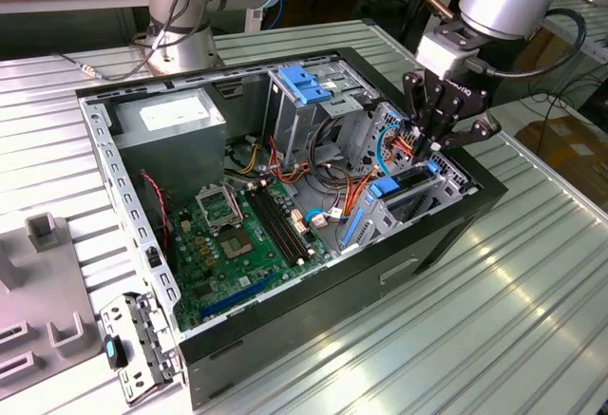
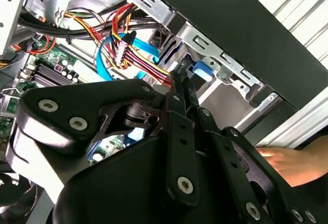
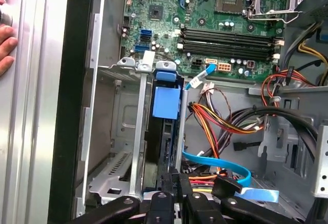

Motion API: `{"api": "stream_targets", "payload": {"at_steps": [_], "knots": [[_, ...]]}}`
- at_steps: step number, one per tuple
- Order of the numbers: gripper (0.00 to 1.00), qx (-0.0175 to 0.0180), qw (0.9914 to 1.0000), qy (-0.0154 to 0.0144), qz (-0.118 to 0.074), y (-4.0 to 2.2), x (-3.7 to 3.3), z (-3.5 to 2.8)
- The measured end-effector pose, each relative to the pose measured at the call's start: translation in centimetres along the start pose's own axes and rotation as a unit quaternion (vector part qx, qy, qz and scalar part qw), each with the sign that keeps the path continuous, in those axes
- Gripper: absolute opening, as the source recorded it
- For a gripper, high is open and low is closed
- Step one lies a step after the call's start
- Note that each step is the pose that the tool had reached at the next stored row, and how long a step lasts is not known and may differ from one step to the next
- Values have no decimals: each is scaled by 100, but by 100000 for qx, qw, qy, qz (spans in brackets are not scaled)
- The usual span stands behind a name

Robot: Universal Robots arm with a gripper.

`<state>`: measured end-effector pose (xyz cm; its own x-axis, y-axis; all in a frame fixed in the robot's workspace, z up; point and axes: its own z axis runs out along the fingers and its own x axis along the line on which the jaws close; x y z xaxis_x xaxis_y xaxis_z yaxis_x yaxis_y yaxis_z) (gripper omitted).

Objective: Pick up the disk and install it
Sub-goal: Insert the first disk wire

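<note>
Over case (image 1: 285, 320), at its 3 o'clock corner in the exterior view: gripper (image 1: 429, 156), closed, over disk (image 3: 165, 131), standing on edge in bay (image 3: 134, 147). Cables (image 3: 225, 121) beside.

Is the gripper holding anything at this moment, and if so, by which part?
Cannot be told. The gripper sits at the drive bay over the disk; its grip is hidden.

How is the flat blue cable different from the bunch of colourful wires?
The blue cable is one flat, wide band; the wires are many thin strands. The cable is all blue; the wires are red, orange, yellow and black. Both lie inside the computer case.
</note>
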<state>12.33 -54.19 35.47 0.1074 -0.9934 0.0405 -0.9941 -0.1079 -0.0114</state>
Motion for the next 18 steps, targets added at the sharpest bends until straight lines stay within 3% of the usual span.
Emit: {"api": "stream_targets", "payload": {"at_steps": [3,6,18], "knots": [[16,5,100000,-109,108,16,26,14],[16,6,100000,-118,106,77,33,17],[16,-16,99998,-111,641,61,35,18]]}}
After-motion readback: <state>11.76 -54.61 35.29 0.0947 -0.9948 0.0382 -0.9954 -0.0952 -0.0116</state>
